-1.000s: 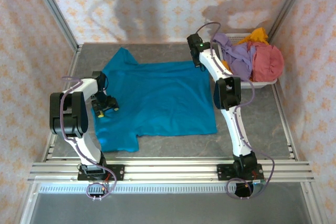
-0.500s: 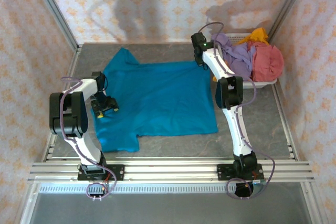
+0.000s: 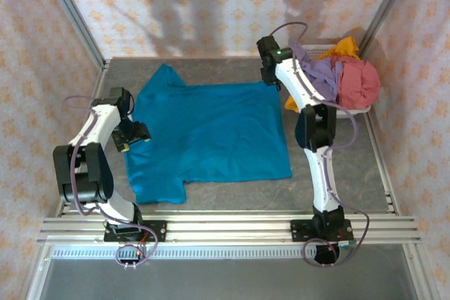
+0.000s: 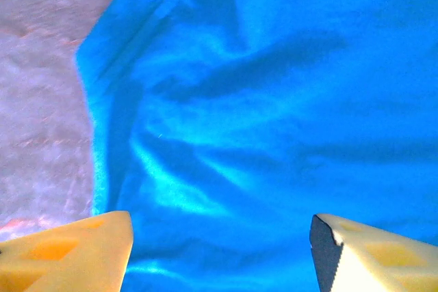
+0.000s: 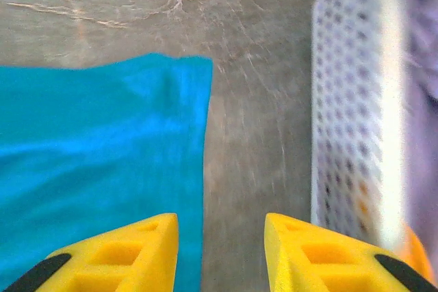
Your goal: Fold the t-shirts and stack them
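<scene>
1. Teal t-shirt (image 3: 211,131) lies spread flat mid-table, sleeves on the left-arm side. Other tees (image 3: 337,79) are heaped in the white basket (image 3: 349,112), far right.
2. Left gripper (image 3: 133,133) is over the shirt's left edge, fingers spread wide with nothing between them. Cloth below is slightly rumpled.
3. Right gripper (image 3: 271,75) is above the far-right corner, fingers parted, empty.
4. Step looks like gripping for the first fold. Come straight down on the hem, pinch right at the edge, keep both sides level, lift low to avoid bunching.
5. No brand, label or readable text.
</scene>
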Tool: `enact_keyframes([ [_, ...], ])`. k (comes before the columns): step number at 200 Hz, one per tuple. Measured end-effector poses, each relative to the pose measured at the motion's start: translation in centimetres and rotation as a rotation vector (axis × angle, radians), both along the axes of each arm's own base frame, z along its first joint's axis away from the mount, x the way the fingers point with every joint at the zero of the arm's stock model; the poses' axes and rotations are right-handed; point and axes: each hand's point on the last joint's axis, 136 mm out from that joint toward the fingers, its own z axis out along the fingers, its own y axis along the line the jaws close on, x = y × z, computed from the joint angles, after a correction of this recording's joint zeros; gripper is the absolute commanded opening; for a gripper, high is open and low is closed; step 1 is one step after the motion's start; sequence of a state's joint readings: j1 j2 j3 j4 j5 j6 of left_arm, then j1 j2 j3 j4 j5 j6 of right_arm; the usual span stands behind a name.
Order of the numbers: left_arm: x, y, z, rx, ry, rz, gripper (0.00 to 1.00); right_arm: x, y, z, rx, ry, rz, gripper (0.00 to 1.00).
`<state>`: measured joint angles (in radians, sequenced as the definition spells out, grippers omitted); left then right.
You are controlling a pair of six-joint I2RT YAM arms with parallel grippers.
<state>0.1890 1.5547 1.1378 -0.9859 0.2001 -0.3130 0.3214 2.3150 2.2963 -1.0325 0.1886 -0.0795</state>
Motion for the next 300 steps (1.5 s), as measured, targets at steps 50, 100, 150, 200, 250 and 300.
enact_keyframes([
  [50, -3.1, 1.5, 0.7, -0.015, 0.040, 0.084, 0.72, -14.2, -2.4, 7.0, 0.206, -0.008, -0.148, 0.37],
  [100, -3.4, 1.4, 0.1, -0.101, 0.060, 0.130, 0.72, -27.0, -2.7, -2.7, 0.376, 0.308, -0.344, 0.37],
  [150, -5.2, 1.1, -0.6, -0.118, 0.128, 0.144, 0.71, -33.3, -2.2, -8.9, 0.435, 0.535, -0.489, 0.36],
  [200, -8.0, 2.2, -2.6, -0.161, 0.230, 0.244, 0.60, -34.4, -1.8, -10.4, 0.494, 0.539, -0.539, 0.35],
  [250, -9.1, 3.5, -4.1, -0.198, 0.297, 0.324, 0.45, -35.3, -2.6, -10.4, 0.566, 0.478, -0.599, 0.31],
  [300, -10.9, 2.0, -6.0, -0.245, 0.363, 0.337, 0.39, -36.1, -3.6, -10.6, 0.609, 0.468, -0.650, 0.29],
])
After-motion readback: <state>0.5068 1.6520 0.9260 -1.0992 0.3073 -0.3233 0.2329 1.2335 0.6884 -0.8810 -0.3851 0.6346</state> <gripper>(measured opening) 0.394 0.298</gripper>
